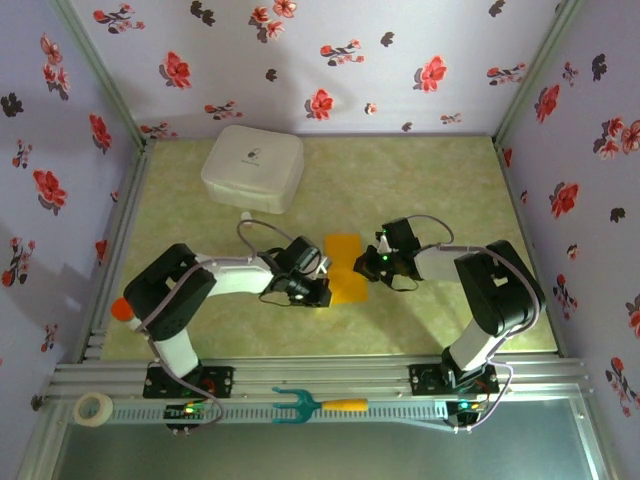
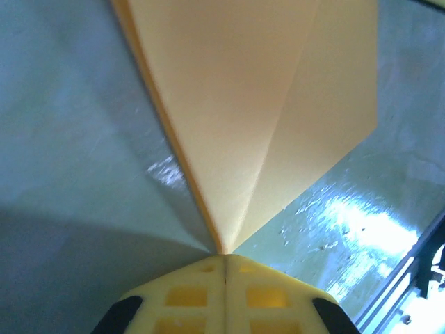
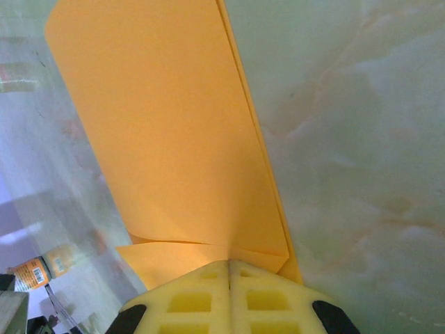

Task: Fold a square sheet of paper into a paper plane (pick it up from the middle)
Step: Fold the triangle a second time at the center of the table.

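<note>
While both arms are reaching toward the middle of the marbled table [image 1: 440, 190], the paper plane [image 1: 345, 262] is lying between them as a partly folded orange-yellow sheet. The left gripper [image 1: 318, 272] is meeting its left side and the right gripper [image 1: 372, 262] its right side.

From the left wrist, the left gripper [image 2: 225, 259] is showing its yellow pads [image 2: 188, 296] pressed flush together, and they are pinching the pointed tip of the paper plane [image 2: 278, 104]; a centre crease is running away from the seam, and a shadow is falling on the table beneath the left edge.

From the right wrist, the right gripper [image 3: 229, 263] is likewise clamping its pads together on the paper plane [image 3: 167, 139], at a spot where a small folded flap is peeking out beside the fingertips. A small orange-labelled bottle [image 3: 38, 270] is sitting off to the lower left, apart from the paper.

A white case [image 1: 252, 167] is resting at the far side of the table, while a tape roll [image 1: 94, 407] and a teal fork [image 1: 318, 405] are lying on the near rail.
</note>
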Motion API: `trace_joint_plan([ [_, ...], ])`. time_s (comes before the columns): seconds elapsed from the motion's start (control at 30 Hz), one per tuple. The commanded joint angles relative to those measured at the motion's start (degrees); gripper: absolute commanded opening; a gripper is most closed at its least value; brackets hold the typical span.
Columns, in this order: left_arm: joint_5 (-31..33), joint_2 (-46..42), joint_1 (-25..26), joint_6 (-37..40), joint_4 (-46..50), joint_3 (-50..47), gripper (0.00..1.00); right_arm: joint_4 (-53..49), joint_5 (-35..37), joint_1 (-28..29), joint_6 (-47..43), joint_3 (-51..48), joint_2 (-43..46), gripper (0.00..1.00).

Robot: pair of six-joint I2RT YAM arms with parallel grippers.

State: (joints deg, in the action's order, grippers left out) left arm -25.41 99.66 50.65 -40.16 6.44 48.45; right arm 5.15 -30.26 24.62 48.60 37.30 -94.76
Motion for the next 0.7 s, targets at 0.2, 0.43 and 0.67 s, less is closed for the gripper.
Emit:
trace_joint_plan([
  [0.2, 6.3, -7.13, -0.65, 1.12, -1.23, 0.86, 0.0, -4.62, 3.37, -0.34, -0.17, -0.75, -1.56, 0.0],
  [0.43, 1.22, 1.15, -1.38, 0.82, -3.18, 7.25, 0.01, -4.33, 3.24, -0.36, 0.0, -0.84, -1.48, 0.0],
  [0.67, 0.36, 6.63, -1.48, 1.25, -0.56, 6.97, 0.01, -6.17, 2.56, -0.45, -1.71, 1.0, -1.56, 0.0],
])
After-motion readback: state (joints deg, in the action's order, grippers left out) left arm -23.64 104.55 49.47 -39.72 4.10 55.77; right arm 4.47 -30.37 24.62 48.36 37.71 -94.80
